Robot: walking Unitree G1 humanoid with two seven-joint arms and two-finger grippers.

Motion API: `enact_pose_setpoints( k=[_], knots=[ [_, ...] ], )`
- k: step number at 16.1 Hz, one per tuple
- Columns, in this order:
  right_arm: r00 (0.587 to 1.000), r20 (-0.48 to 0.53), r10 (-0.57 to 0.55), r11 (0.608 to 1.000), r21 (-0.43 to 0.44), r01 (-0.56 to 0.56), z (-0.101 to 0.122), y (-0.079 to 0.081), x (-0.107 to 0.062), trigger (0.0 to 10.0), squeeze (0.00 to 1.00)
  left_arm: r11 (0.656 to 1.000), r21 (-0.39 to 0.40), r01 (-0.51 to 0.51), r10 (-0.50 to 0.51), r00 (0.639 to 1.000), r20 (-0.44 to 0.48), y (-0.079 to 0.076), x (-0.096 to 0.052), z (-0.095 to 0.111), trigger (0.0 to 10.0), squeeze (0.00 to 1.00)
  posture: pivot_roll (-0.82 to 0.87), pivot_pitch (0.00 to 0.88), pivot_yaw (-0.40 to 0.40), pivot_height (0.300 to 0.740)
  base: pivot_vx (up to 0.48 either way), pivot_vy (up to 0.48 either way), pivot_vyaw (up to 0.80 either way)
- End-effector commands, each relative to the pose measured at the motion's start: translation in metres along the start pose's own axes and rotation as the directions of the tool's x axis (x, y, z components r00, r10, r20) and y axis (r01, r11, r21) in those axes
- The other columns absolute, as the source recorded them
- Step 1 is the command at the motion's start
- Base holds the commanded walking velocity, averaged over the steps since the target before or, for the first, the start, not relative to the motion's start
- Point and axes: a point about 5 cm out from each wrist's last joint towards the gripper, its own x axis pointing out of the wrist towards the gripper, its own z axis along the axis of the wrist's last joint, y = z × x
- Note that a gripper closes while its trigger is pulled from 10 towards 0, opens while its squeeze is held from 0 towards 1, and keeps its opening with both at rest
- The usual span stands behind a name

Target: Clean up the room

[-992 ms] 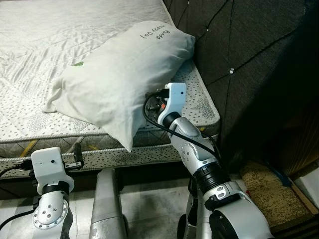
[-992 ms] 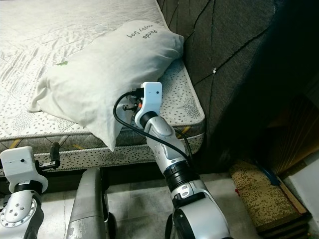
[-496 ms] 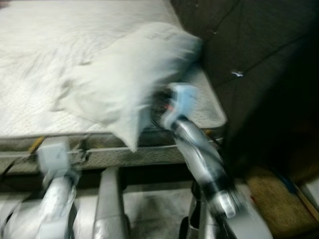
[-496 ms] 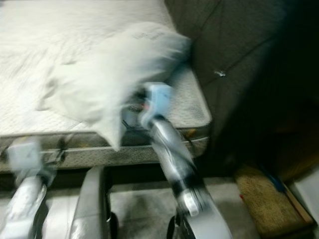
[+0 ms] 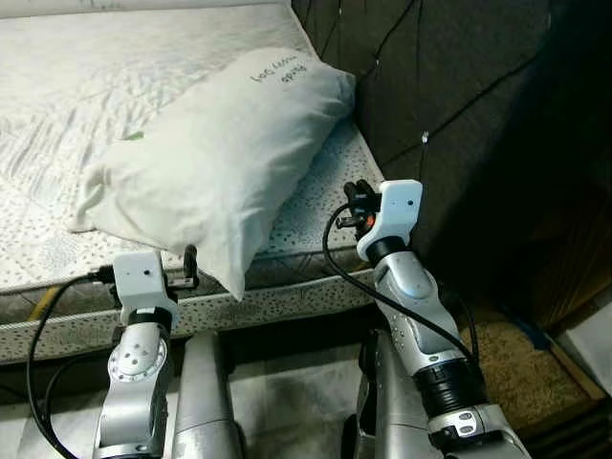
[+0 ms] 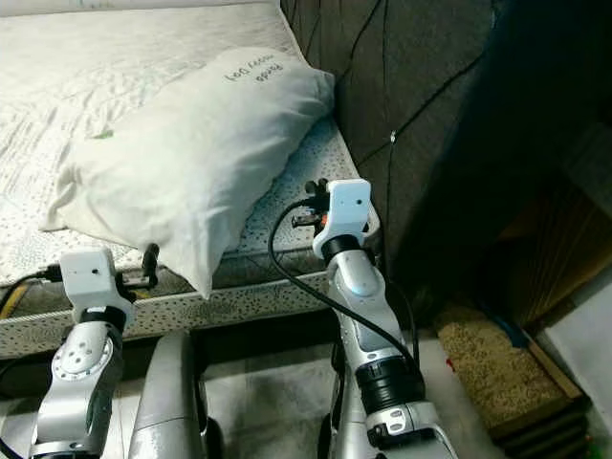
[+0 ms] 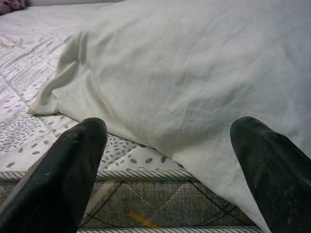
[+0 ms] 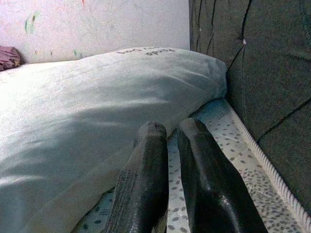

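A white pillow lies slanted across the near corner of the mattress, and its lowest corner hangs over the mattress edge. My left gripper is open at the mattress edge, its fingers just left of that hanging corner and pointing at the pillow. My right gripper is shut with nothing in it. It hovers over the mattress corner, to the right of the pillow and close to the headboard, and touches neither.
A dark quilted headboard rises along the right side of the bed. On the floor to the right lies a brown woven mat. Pale tiles run in front of the bed. A pink cloth lies far back on the mattress.
The camera has shifted, with blur in between. My right gripper has come away from the pillow's edge to the right. My left arm has moved to the mattress edge near the pillow's corner.
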Motion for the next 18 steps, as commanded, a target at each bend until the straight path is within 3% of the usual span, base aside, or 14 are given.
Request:
enact_pose_setpoints(
  k=[1, 6, 9, 15, 18],
  knots=[
    [1.000, 0.028, -0.007, 1.000, 0.000, 0.007, 0.005, -0.002, 0.001, 10.0, 0.00, 1.000, 0.009, 0.008, -0.008, 1.000, 0.017, -0.001, 0.004, 0.001, 10.0, 0.00, 0.05, 0.000, 0.000, 0.560, 0.000, 0.000, 0.00],
    [0.998, 0.063, -0.003, 1.000, -0.018, 0.004, 0.011, -0.006, 0.000, 10.0, 0.00, 1.000, -0.011, 0.029, -0.028, 0.998, 0.065, -0.016, 0.022, 0.008, 10.0, 0.00, 0.04, 0.000, 0.000, 0.620, 0.000, 0.000, 0.00],
    [0.997, 0.075, -0.016, 0.999, -0.028, 0.019, 0.010, -0.010, 0.001, 10.0, 0.00, 1.000, -0.016, 0.024, -0.023, 0.998, 0.065, -0.016, 0.027, 0.002, 10.0, 0.00, 0.03, 0.000, 0.030, 0.650, 0.000, 0.000, 0.00],
    [0.995, 0.050, -0.081, 0.994, -0.062, 0.085, -0.003, -0.034, -0.010, 10.0, 0.00, 1.000, 0.014, 0.011, -0.011, 1.000, -0.009, -0.018, 0.024, -0.023, 10.0, 0.00, 0.02, 0.000, 0.063, 0.725, 0.000, 0.000, 0.00],
    [0.993, 0.054, -0.102, 0.992, -0.073, 0.106, -0.004, -0.040, -0.015, 10.0, 0.00, 1.000, 0.014, 0.007, -0.007, 1.000, -0.024, -0.021, 0.024, -0.029, 10.0, 0.00, 0.01, 0.000, 0.057, 0.740, 0.000, 0.000, 0.00]
  ],
)
